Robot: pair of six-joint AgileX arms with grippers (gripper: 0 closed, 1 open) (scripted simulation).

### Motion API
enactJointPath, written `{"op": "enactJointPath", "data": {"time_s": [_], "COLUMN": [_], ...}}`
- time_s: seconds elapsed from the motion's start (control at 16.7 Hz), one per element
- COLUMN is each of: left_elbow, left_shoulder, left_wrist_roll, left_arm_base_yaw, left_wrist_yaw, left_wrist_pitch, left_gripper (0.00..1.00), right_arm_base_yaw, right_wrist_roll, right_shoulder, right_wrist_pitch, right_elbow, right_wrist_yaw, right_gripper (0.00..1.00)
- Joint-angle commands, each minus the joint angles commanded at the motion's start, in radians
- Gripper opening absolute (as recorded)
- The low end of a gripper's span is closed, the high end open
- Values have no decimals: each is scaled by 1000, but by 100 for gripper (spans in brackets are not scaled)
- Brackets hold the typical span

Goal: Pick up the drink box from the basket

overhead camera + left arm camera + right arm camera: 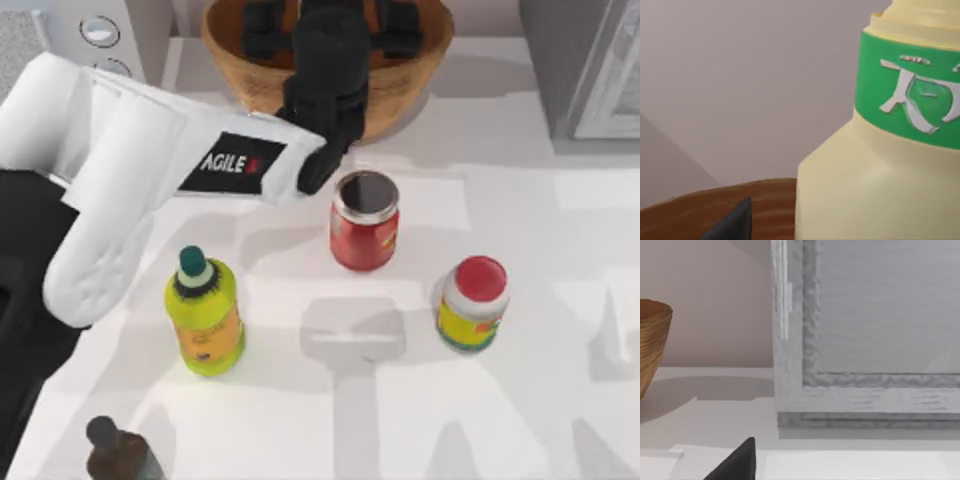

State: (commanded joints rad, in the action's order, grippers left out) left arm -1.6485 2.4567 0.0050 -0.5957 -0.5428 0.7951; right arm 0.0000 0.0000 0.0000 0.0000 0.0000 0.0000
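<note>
- Top view shows you the left gripper (335, 40) reaching from the left side of the table to hang right over the basket (425, 75) at the far edge.
- It is there because the drink box (875, 190) is the thing to grab, and the box is in that basket.
- From above, the black gripper covers the box, so look at the left wrist view. There the box is very close to the camera, pale yellow with a green band. The brown basket rim (690, 210) is low beside it.
- You cannot tell if the left gripper is apart or clamped on the box. My guess is that it is at the grabbing step, since it is so close.
- The red can (364, 222), the jar with the red lid (473, 303) and the yellow-green bottle (205, 315) stand on the white table (560, 380), all apart from the basket. A dark brown bottle (112, 450) stands at the near edge. None of them is the box, so leave them alone.
- The red can is the nearest one to the arm. Lift straight up so you do not bump it.
- The right gripper (737, 462) is parked near a grey cabinet (865, 340), with the basket (652, 340) well off to its side. You cannot tell if it is apart or together.
</note>
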Motion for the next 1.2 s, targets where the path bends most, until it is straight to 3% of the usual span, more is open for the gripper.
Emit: {"op": "enactJointPath", "data": {"time_s": [0.48, 1.2], "left_elbow": [-116, -116], "left_shoulder": [61, 61], "left_wrist_roll": [-1, -1], "left_arm_base_yaw": [21, 21], "left_wrist_yaw": [21, 21], "left_wrist_pitch": [-56, -56], "left_gripper": [100, 10], "right_arm_base_yaw": [0, 0], "right_wrist_roll": [0, 0], "right_shoulder": [0, 0], "right_wrist_pitch": [0, 0], "right_elbow": [0, 0], "right_wrist_yaw": [0, 0], "right_gripper": [100, 100]}}
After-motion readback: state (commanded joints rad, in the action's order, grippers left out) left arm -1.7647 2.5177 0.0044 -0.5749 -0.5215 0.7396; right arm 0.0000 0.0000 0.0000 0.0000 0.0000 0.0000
